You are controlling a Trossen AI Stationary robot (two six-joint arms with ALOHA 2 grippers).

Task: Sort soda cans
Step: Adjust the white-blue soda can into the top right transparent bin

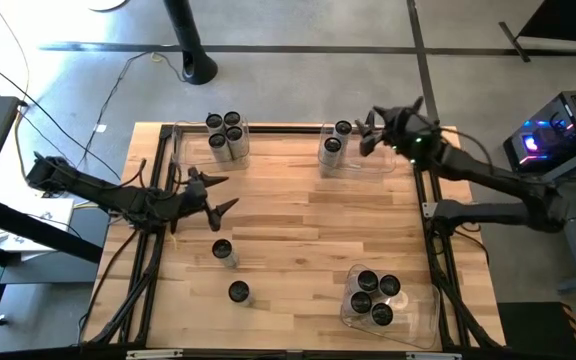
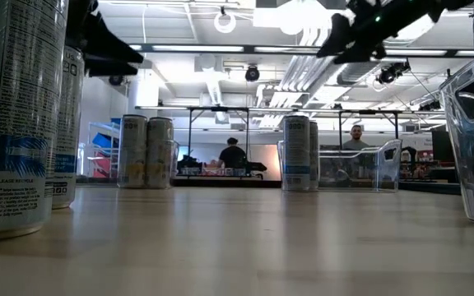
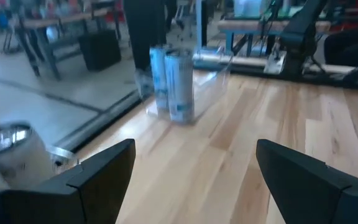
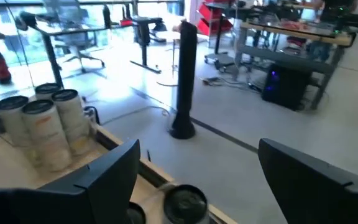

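Note:
Two loose soda cans (image 1: 223,250) (image 1: 238,291) stand upright on the wooden table (image 1: 298,220), toward its near left. Several cans stand in the far-left clear bin (image 1: 226,132), two in the far-right bin (image 1: 333,148), and several in the near-right bin (image 1: 373,295). My left gripper (image 1: 230,192) hovers open above the table's left part, just beyond the loose cans, with nothing between its fingers (image 3: 194,162). My right gripper (image 1: 367,135) is open and raised over the far-right bin; a can top (image 4: 185,202) shows below its fingers.
Black rails (image 1: 153,200) run along the table's left and right sides. The middle of the table is bare wood. In the low view the loose cans (image 2: 15,115) stand close at the left, and people show in the room behind.

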